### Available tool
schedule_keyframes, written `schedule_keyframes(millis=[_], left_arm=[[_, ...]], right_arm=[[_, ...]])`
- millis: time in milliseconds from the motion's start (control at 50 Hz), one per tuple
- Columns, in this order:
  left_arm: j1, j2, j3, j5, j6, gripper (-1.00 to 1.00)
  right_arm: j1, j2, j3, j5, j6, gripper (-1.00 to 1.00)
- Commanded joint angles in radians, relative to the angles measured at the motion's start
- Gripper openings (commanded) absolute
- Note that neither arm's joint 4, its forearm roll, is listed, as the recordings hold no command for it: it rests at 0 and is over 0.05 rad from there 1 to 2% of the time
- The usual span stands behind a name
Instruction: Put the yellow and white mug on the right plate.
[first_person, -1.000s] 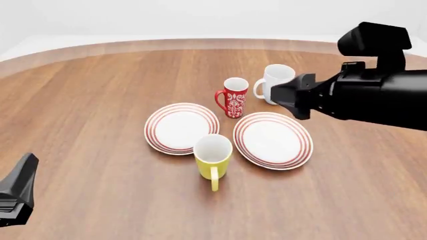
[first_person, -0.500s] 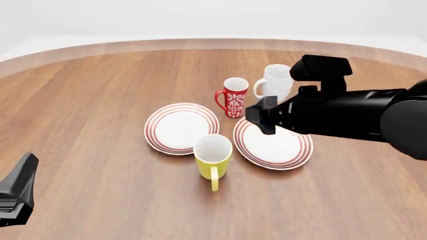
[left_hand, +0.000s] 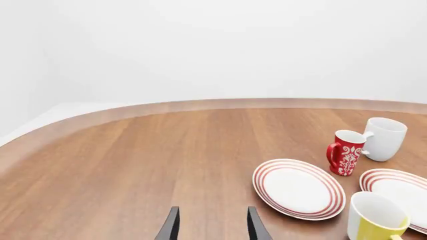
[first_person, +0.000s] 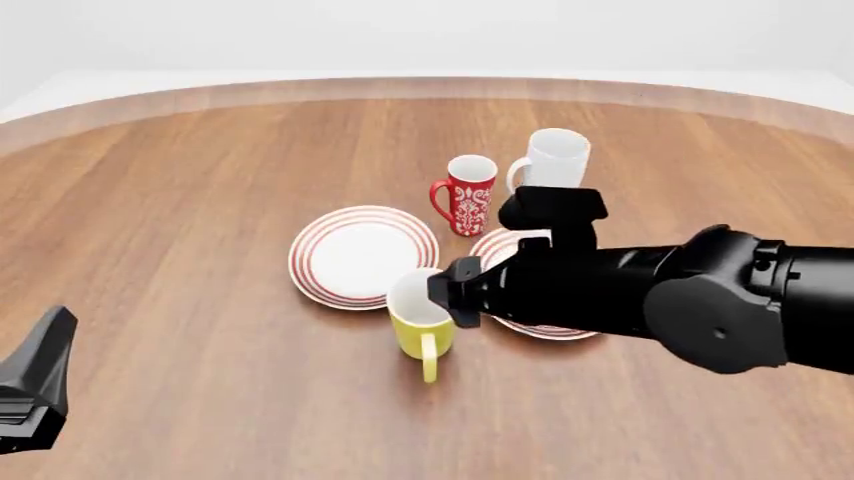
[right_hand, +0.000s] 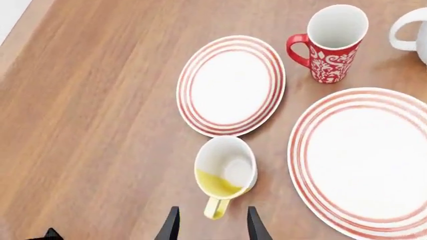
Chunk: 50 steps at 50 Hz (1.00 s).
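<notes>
The yellow and white mug (first_person: 424, 325) stands upright on the table, handle toward the near edge, just in front of the gap between the two plates. It also shows in the right wrist view (right_hand: 225, 170) and the left wrist view (left_hand: 375, 225). The right plate (first_person: 495, 247) is mostly hidden under my right arm; it shows partly in the right wrist view (right_hand: 363, 160). My right gripper (first_person: 461, 290) hovers over the mug's right rim, open and empty (right_hand: 210, 226). My left gripper (first_person: 34, 390) is open and empty (left_hand: 212, 229), far off at the near left.
The left plate (first_person: 363, 255) lies just behind the yellow mug. A red white-patterned mug (first_person: 470, 195) and a wider white mug (first_person: 554, 160) stand behind the plates. The right arm spans the table's right side above the right plate.
My right arm has swung left and down from beside the white mug, across the right plate, to above the yellow mug. The mugs, plates and left arm have not moved.
</notes>
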<state>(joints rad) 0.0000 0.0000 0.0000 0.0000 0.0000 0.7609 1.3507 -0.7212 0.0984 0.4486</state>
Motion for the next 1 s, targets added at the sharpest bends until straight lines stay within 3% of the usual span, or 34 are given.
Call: schedule_keyframes(millis=[20, 1000], left_arm=[[0.0, 0.0, 0.0, 0.0, 0.0, 1.0], [0.0, 0.0, 0.0, 0.0, 0.0, 1.0]], right_arm=[[0.027, 0.032, 0.02, -0.042, 0.027, 1.0], [0.035, 0.203, 0.089, -0.261, 0.07, 1.0]])
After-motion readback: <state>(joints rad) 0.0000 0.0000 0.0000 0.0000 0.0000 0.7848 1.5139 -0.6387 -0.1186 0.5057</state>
